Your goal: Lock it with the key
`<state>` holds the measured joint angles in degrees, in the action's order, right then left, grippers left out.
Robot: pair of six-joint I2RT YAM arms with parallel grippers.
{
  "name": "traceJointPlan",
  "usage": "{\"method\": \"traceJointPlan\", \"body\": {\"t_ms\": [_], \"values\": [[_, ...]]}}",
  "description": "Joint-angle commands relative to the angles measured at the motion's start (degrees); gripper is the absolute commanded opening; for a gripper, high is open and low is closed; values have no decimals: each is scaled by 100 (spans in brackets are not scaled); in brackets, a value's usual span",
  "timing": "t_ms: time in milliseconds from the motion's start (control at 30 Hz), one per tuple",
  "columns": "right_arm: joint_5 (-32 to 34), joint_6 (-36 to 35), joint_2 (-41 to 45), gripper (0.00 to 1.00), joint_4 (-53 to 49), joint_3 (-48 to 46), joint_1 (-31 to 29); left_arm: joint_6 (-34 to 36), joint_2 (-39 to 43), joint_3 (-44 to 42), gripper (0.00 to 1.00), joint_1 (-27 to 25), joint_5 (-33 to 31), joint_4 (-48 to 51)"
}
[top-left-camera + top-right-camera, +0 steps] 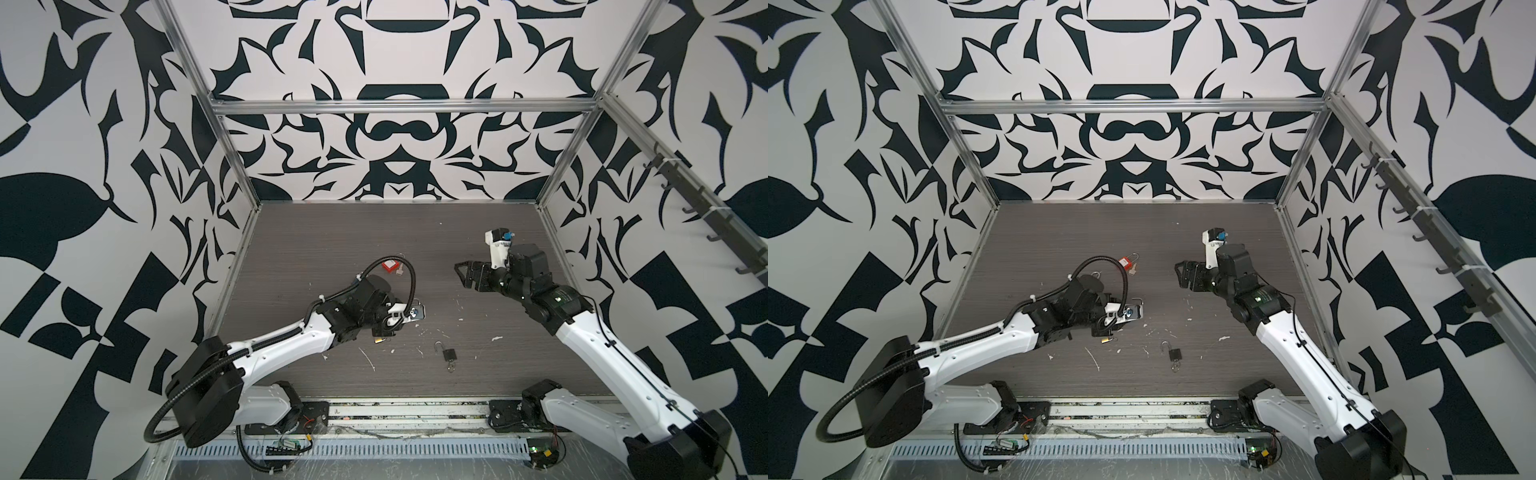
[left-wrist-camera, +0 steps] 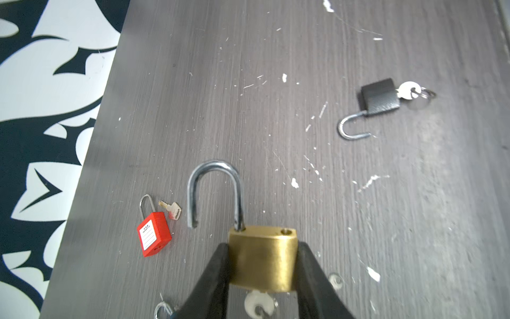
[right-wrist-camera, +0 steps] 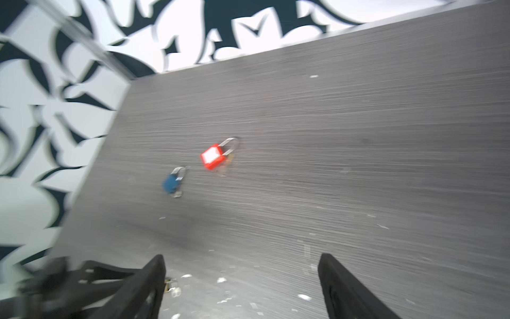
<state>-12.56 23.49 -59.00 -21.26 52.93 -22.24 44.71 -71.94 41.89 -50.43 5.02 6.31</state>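
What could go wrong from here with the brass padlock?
The left hand pinches the brass padlock only by its smooth sides; pressing the open shackle may twist it loose. The shackle's free end is swung away from its hole, so it could miss. The key sits below, between the fingers, leaving the open right hand little room.

Four padlocks: brass padlock (image 2: 262,259), red padlock (image 2: 154,234), dark grey padlock (image 2: 379,95), blue padlock (image 3: 171,182). Three keys seen clearly: blurred key (image 2: 258,303), loose key (image 2: 172,208), ringed key (image 2: 408,89).

Walls (image 1: 395,137): black-and-white abstract pattern on three sides. Aluminium frame (image 1: 399,107) at corners and across back. Table (image 1: 374,232): grey wood grain, scuffed, white flecks. Hook rail (image 1: 706,210) on right wall.
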Motion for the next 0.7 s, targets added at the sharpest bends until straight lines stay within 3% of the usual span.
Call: {"method": "traceJointPlan", "body": {"t_ms": [0, 100, 367, 667], "values": [[-1811, -243, -534, 81, 286, 431, -21, 584, 341, -49, 0, 101, 296, -413], [-2182, -318, -1090, 78, -10, 778, -270, 535, 450, -119, 0, 164, 436, -496], [-1668, -410, -1527, 79, -27, 814, -944, 433, 519, -177, 0, 236, 713, -657], [-1474, -406, -1750, 72, -45, 781, -1032, 449, 566, -155, 0, 236, 712, -631]]}}
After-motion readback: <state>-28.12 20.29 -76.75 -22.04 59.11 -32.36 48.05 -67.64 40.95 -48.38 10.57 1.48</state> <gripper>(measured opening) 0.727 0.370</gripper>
